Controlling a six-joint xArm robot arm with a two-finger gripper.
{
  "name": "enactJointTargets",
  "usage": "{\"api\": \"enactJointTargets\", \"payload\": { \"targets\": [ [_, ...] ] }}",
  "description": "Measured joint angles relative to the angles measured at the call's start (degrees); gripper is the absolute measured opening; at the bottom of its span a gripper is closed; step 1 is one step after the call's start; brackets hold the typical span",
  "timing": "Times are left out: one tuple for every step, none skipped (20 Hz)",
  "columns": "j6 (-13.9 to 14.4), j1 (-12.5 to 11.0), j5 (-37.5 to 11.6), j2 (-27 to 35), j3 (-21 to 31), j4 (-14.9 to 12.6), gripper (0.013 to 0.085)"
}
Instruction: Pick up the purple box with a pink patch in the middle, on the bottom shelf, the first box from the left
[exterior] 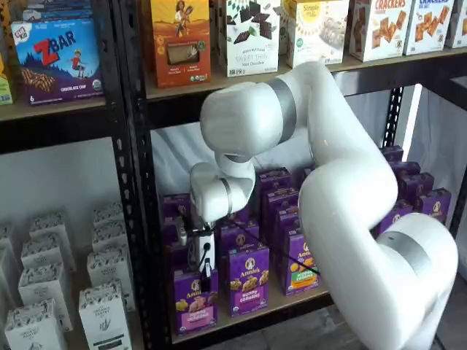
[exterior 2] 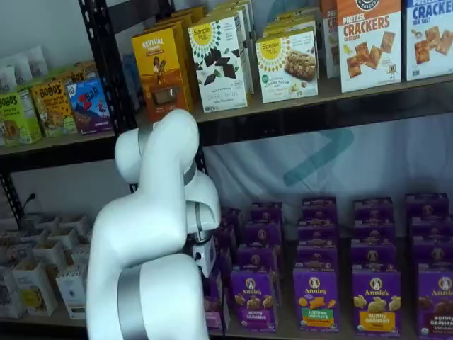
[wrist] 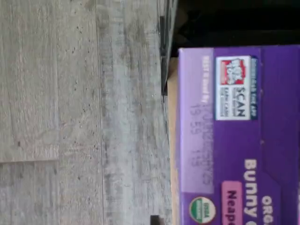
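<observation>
Basically the purple box (exterior: 195,300) stands upright at the front left end of the bottom shelf (exterior: 255,312), face out for easy reach. Gripper (exterior: 206,271) hangs right above its top, lined up for a grasp; finger state: cannot tell, body hides them.

Cracker boxes (exterior 2: 369,42) and a chocolate box (exterior: 248,33) line the upper shelf (exterior 2: 318,95).

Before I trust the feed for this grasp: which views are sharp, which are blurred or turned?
Wrist view: turned on its side, soft; the upright purple cardboard box with a pink band has blurred print. Shelf views: evenly lit, fairly sharp; the same box shows in one, while the white arm mostly hides it in the other.
</observation>
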Motion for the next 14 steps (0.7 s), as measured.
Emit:
{"api": "enactJointTargets", "payload": {
  "targets": [
    [0.0, 0.0, -0.1, 0.0, 0.0, 0.0, 0.0490],
    [0.0, 0.0, -0.1, 0.0, 0.0, 0.0, 0.0490],
    [0.0, 0.0, -0.4, 0.0, 0.1, 0.0, 0.0490],
    [0.0, 0.0, -0.4, 0.1, 0.0, 0.0, 0.0490],
    [0.1, 0.0, -0.3, 0.1, -0.1, 0.0, 0.0490],
    [0.1, 0.0, -0.2, 0.2, -0.2, 0.0, 0.0490],
    [0.1, 0.1, 0.0, 0.2, -0.3, 0.0, 0.0450],
    [0.0, 0.1, 0.1, 0.3, -0.4, 0.1, 0.0450],
    [-0.1, 0.1, 0.2, 0.3, -0.5, 0.2, 0.0410],
    [-0.1, 0.1, 0.2, 0.4, -0.5, 0.2, 0.0410],
    [-0.1, 0.1, 0.2, 0.4, -0.6, 0.2, 0.0370],
    [-0.1, 0.1, 0.3, 0.4, -0.6, 0.2, 0.0370],
    [-0.1, 0.1, 0.5, 0.4, -0.7, 0.2, 0.0370],
    [-0.1, 0.1, 0.7, 0.4, -0.8, 0.2, 0.0370]
  ]
}}
